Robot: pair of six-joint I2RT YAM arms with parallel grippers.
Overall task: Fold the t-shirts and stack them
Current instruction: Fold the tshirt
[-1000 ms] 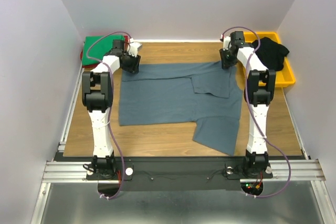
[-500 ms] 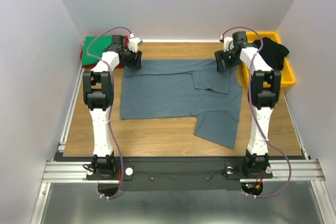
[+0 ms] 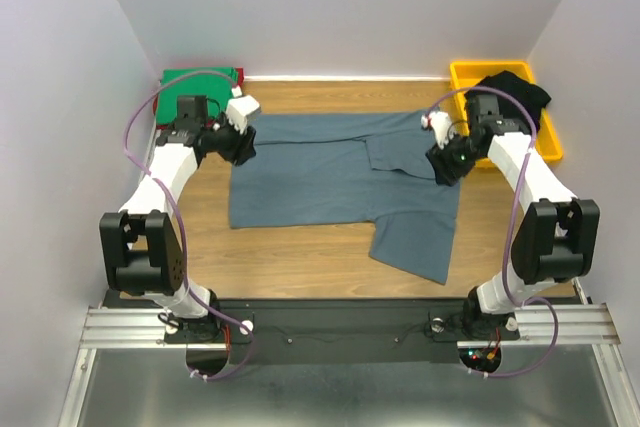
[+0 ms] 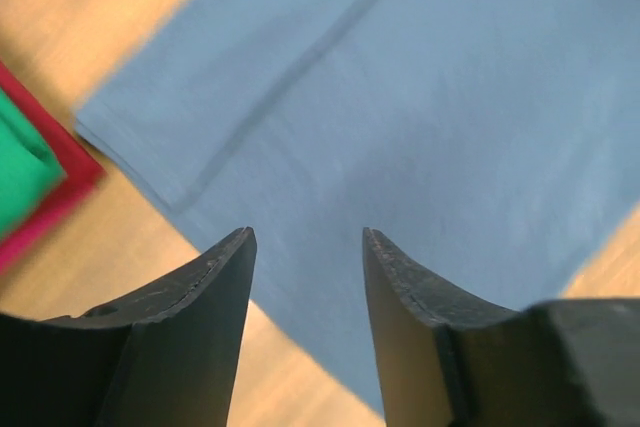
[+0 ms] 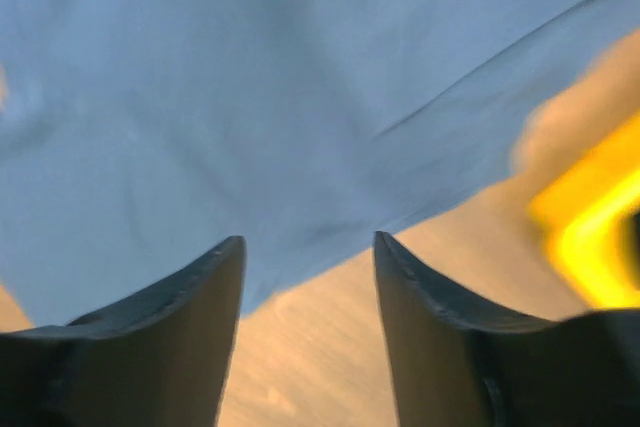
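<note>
Both released: left hand [image 4: 305, 237] and right hand [image 5: 308, 242] hover over opposite edges of the blue-grey t-shirt [image 3: 330, 182]

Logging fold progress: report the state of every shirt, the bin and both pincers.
Slate blue-grey cloth t-shirt: flat on the wooden table, one sleeve folded in.
Green cloth t-shirt: folded, on the red one.
Red cloth t-shirt: under the green, only an edge showing.
Black cloth t-shirt: crumpled, unfolded.
Yellow plastic bin: holding the black t-shirt.
Left pincer: open, empty.
Right pincer: open, empty.
</note>
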